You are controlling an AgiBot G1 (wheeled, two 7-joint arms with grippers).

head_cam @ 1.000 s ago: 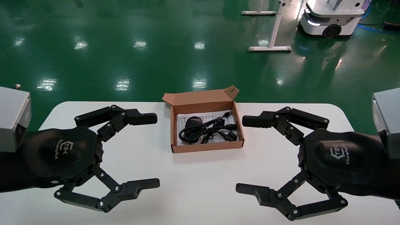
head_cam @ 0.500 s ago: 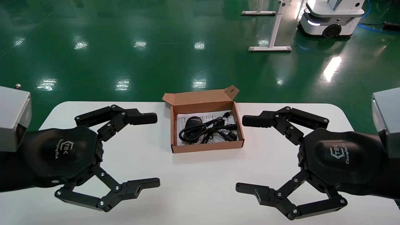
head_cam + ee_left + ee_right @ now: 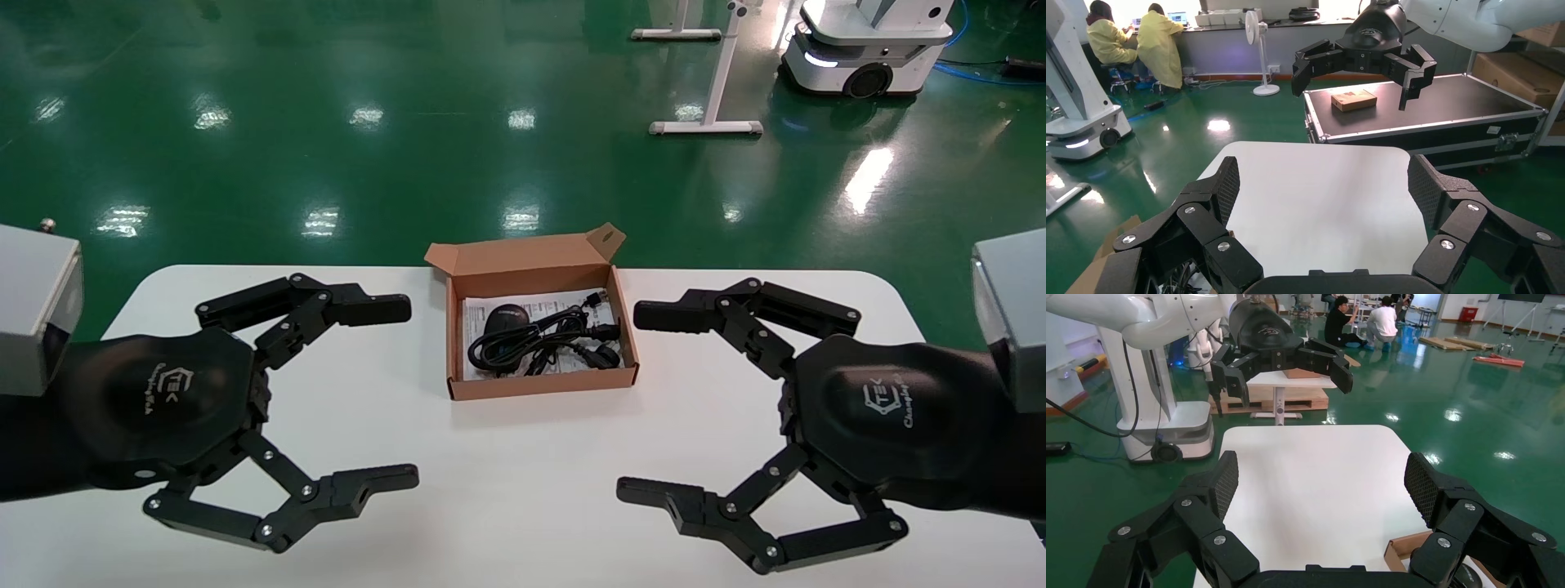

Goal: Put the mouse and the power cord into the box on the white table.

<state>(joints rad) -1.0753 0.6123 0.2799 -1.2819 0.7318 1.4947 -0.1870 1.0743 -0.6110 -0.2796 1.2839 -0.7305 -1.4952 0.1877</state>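
On the wide white bench with rounded corners [image 3: 523,506] we see a shallow brown cardboard box [image 3: 539,384] with its tabbed lid flap standing open at the far side. It sits toward the far edge, midway between our two arms. Inside it, on a white printed sheet [image 3: 546,309], lie the small black oval mouse [image 3: 500,320] at the left and the thick black coiled power cord [image 3: 564,341], whose loops spread to the right and partly overlap the mouse.

Our left tool [image 3: 391,392] hangs above the bench to the left of the box, its black fingers spread wide apart and holding nothing. Our right tool [image 3: 645,404] mirrors it to the right of the box, likewise wide apart with nothing between its fingers. Neither touches the box.
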